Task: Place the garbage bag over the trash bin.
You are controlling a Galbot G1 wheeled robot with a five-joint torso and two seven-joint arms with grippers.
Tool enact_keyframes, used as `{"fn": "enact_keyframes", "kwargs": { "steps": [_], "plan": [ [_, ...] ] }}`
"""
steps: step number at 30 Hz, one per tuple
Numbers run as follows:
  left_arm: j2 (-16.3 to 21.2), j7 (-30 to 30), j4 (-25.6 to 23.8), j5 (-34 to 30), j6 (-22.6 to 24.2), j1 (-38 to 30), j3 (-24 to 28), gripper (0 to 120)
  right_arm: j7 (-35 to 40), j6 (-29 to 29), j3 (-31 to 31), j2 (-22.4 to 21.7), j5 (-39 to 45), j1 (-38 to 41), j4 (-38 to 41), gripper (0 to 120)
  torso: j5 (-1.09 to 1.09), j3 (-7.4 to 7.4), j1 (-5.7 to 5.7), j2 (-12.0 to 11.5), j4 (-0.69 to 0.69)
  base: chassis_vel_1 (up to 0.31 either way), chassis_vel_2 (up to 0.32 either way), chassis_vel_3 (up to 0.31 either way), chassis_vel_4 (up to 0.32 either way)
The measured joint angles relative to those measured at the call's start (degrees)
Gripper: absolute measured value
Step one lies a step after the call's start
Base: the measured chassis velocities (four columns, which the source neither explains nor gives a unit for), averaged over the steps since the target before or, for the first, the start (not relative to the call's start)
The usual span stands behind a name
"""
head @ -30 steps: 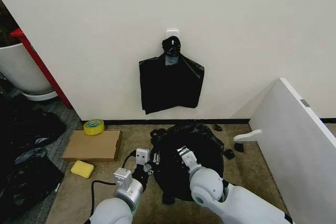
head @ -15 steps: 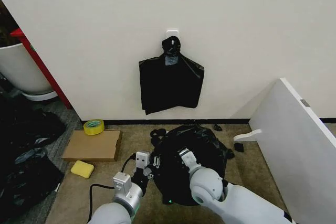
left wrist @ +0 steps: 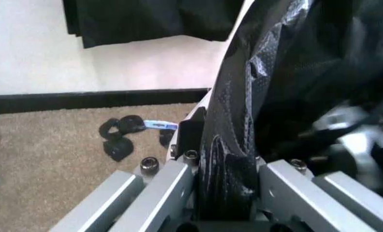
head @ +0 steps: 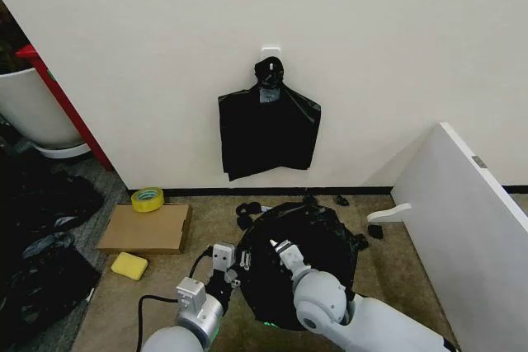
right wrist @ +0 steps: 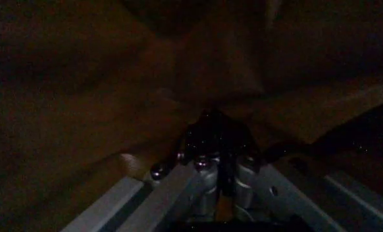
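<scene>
Garbage bag (head: 318,241) draped over the trash bin on the carpet below a wall-hung black bundle (head: 268,125), left gripper (left wrist: 225,193) clamped on bag film, small black lumps (left wrist: 120,137) beside it in the wrist view, right gripper (head: 279,246) inside the bag, grip indeterminable in its dark wrist view, cardboard (head: 147,228), tape roll (head: 148,199) and sponge (head: 129,265) to the left

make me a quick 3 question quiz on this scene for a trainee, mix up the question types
1. True or false: the left gripper is shut on a fold of the garbage bag.
2. What lies on the carpet nearest the yellow tape roll? A) the flat cardboard piece B) a metal toolbox C) a glass jar
3. Fill in: the flat black bag bundle hangs on the ____ above the work area.

Key
1. True. The left wrist view shows black plastic pinched between its fingers; the right gripper is down among the bag's folds.
2. A. The tape sits at the cardboard's far edge, with a yellow sponge nearer the robot.
3. wall
</scene>
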Motion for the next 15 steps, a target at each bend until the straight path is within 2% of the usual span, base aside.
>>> {"fn": "enact_keyframes", "kwargs": {
  "steps": [2, 4, 5, 8, 10, 11, 13, 15],
  "plan": [
    [-0.2, -0.6, 0.4, -2.2, 1.0, -0.9, -0.8, 0, -5.2, 2.4, 2.9, -2.5, -1.8, -2.9, 4.7, 0, -0.02, 0.00, 0.00, 0.0, -0.02, 0.000, 0.000, 0.000, 0.000],
    [-0.3, -1.4, 0.9, -4.4, 1.8, -1.8, -1.2, 0, -6.8, 2.6, 4.8, -4.2, -1.5, -4.7, 8.2, 8, -0.01, 0.00, 0.00, 0.0, -0.02, 0.000, 0.000, 0.000, 0.000],
    [-0.3, -1.4, 0.9, -4.4, 1.8, -1.8, -1.2, 0, -6.8, 2.6, 4.8, -4.2, -1.5, -4.7, 8.2, 8, -0.01, 0.00, 0.00, 0.0, -0.02, 0.000, 0.000, 0.000, 0.000],
    [-0.4, -2.9, 2.1, -8.7, 3.5, -3.6, -1.5, 0, -8.5, 2.6, 8.6, -6.6, -0.8, -7.7, 13.7, 22, -0.01, 0.00, 0.00, 0.0, -0.01, 0.000, 0.000, 0.000, 0.000],
    [-0.5, -3.4, 2.5, -10.0, 3.9, -4.2, -1.5, 0, -8.8, 2.4, 10.0, -7.3, -0.2, -8.6, 15.4, 25, -0.01, 0.00, 0.00, 0.0, -0.01, 0.000, 0.000, 0.000, 0.000],
    [-0.7, -4.3, 3.2, -12.8, 4.7, -5.3, -1.6, 0, -9.1, 1.7, 12.5, -8.7, 1.7, -10.4, 18.2, 33, -0.01, 0.00, 0.00, 0.0, -0.02, 0.000, 0.000, 0.000, 0.000],
    [-0.8, -4.4, 3.3, -13.1, 4.8, -5.4, -1.6, 0, -9.2, 1.6, 12.8, -8.9, 2.0, -10.5, 18.4, 33, -0.01, 0.00, 0.00, 0.0, -0.02, 0.000, 0.000, 0.000, 0.000],
    [-1.1, -5.4, 4.1, -15.9, 5.5, -6.5, -1.8, 0, -10.1, 1.4, 15.3, -10.5, 3.3, -12.4, 20.7, 43, -0.01, 0.00, 0.00, 0.0, -0.02, 0.000, 0.000, 0.000, 0.000]
  ]
}}
